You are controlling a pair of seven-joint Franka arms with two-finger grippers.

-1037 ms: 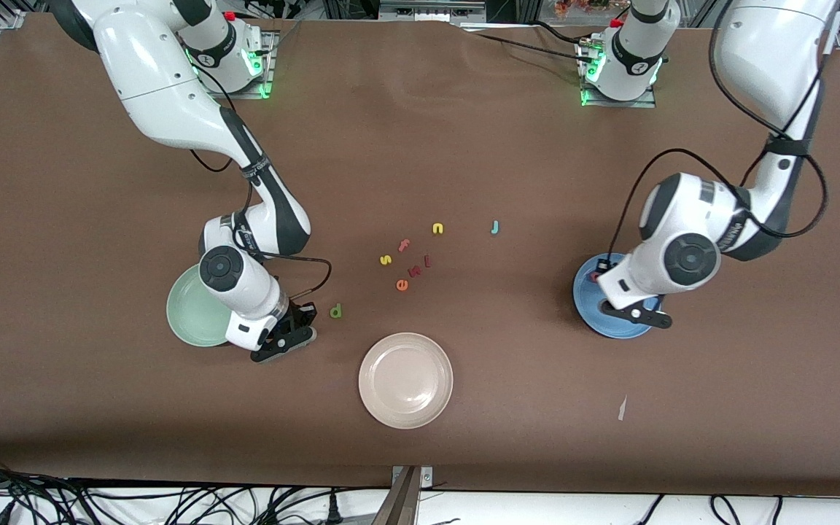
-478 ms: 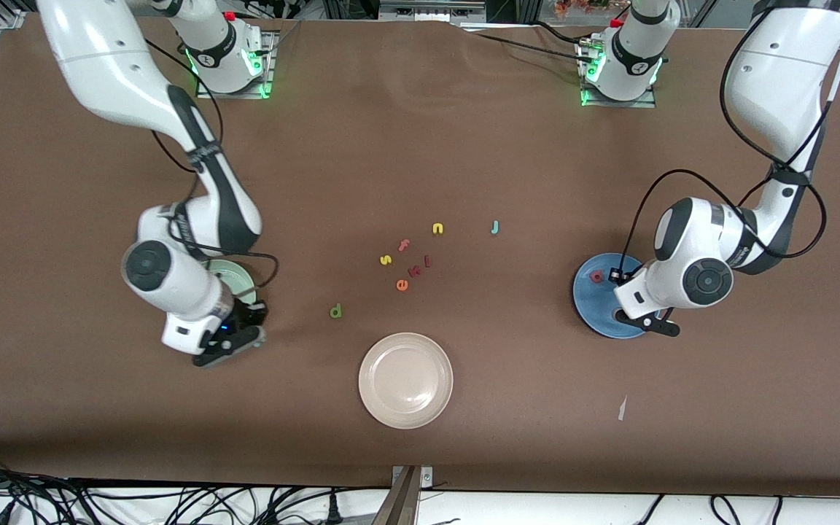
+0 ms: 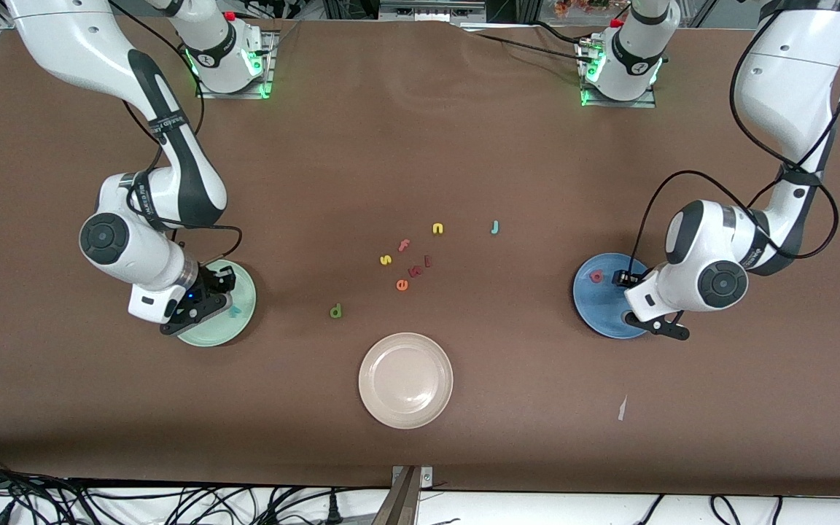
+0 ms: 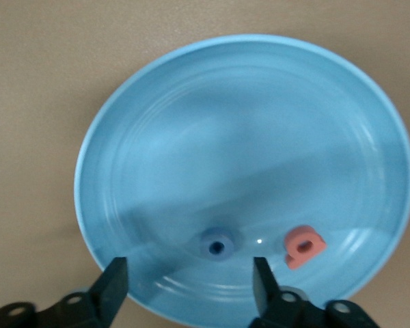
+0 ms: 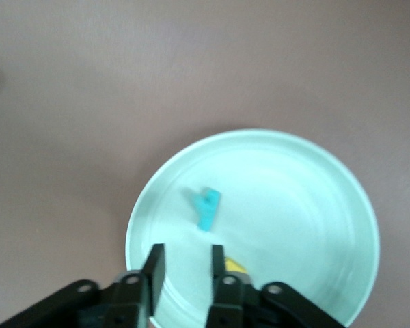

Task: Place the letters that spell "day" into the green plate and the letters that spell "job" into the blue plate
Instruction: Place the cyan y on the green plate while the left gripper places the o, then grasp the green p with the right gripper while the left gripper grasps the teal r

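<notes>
Green plate held teal y, yellow a; blue plate held o, b. Olive d, teal j remained on table. Left gripper spread, right gripper slightly parted, both empty.

A big brown table filled almost the whole front view. Below the table's near edge lay a pale floor strip with a tangle of black cables, and a metal bar stood at the middle of that edge. On the table near that edge lay a small white scrap.
</notes>
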